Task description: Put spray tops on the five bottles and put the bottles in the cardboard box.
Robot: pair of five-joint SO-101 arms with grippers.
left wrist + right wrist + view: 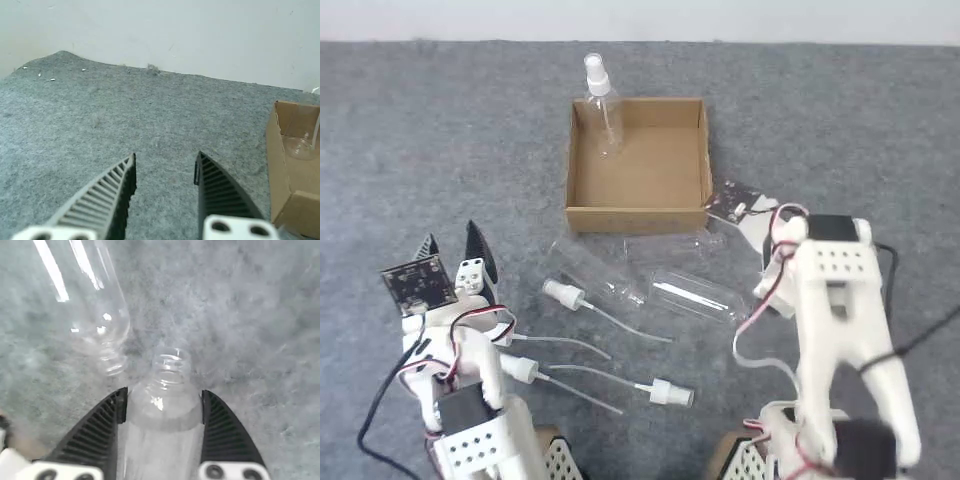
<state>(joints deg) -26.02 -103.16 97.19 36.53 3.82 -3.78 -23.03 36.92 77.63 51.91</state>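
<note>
Clamped between the toothed fingers (107, 415) of the right gripper (164, 392) is an uncapped bottle (162, 405). Each finger is pressed against one side of its clear shoulder, and the open threaded neck juts out past the fingertips. Whether this bottle is lifted or rests on the grey felt mat (440, 130) cannot be told. A second bottle (95, 315), also clear and open-necked, is seen lying just beside it, with the two necks close together.

From above, the right arm (835, 300) is seen stretched forward from its base at the near edge, with its wrist bent down. Its gripper is placed just beside the near right corner of the cardboard box (635, 218).

The left arm (470, 400) is held folded back close to its base. The left gripper (167, 155) is pointed away over bare mat, with its two fingers spread well apart and nothing between them. It is well apart from the box.

One capped bottle (603, 105) is stood upright inside the box against the far left corner, a white spray top fitted on it. More clear bottles are laid on their sides on the mat just in front of the box. Loose spray tops (563, 293), each with a thin dip tube, are scattered on the mat between the two arms, nearer than the lying bottles.
</note>
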